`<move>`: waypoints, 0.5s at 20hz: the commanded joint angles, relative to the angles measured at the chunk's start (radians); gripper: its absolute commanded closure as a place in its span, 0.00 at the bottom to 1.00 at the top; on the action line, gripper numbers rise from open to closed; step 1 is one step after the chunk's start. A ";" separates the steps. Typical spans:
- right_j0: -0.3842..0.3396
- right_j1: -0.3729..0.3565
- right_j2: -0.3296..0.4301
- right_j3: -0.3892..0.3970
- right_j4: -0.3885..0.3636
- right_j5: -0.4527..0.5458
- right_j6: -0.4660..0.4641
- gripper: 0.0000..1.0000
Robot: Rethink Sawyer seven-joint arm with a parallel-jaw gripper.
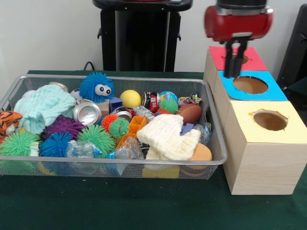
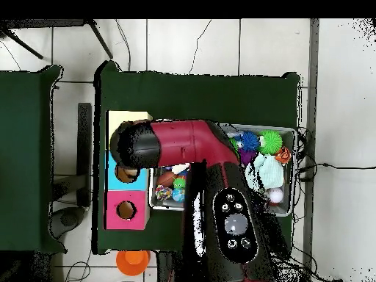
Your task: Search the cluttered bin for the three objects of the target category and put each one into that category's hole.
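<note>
hovering over the blue hole

hanging above the row of three wooden boxes, my hand [image 1: 235, 60] pointed down with its dark fingers [image 1: 231, 61] drawn narrow, close together, and nothing showed between them. in the front view the fingertips stood just over the far rim of the hole [image 1: 250, 85] in the blue card, at the seam with the red-topped box [image 1: 237, 58] behind it. the yellow-topped box [image 1: 266, 143] sat nearest the camera, its own round hole uncovered. from overhead, my red arm [image 2: 192, 143] reached across the boxes and its dark wrist covered much of the yellow top, so the hand itself was hidden there.

the bin [image 1: 113, 164] lay on the green tabletop [image 1: 120, 206] just beside the boxes, full to the rim. in it i saw a fuzzy blue ball with googly eyes [image 1: 96, 87] at the back, a yellow ball [image 1: 130, 98] near it, a crushed silver can [image 1: 87, 113], a mint knitted cloth [image 1: 44, 107] at one end, a cream knitted cloth [image 1: 168, 137] toward the boxes, a small brown football [image 1: 190, 113], green spiky balls [image 1: 96, 136] and a purple spiky one [image 1: 64, 125]. a striped tiger toy [image 1: 7, 120] hung at the far end of the bin.
</note>
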 commanded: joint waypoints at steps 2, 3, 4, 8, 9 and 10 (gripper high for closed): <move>-0.108 0.049 0.100 0.121 -0.108 0.176 -0.278 1.00; -0.117 0.052 0.108 0.117 -0.117 0.191 -0.290 1.00; -0.126 0.059 0.118 0.110 -0.127 0.210 -0.306 1.00; -0.162 0.094 0.160 0.091 -0.154 0.315 -0.358 1.00; -0.167 0.100 0.169 0.090 -0.158 0.327 -0.357 1.00; -0.174 0.108 0.179 0.095 -0.158 0.336 -0.354 1.00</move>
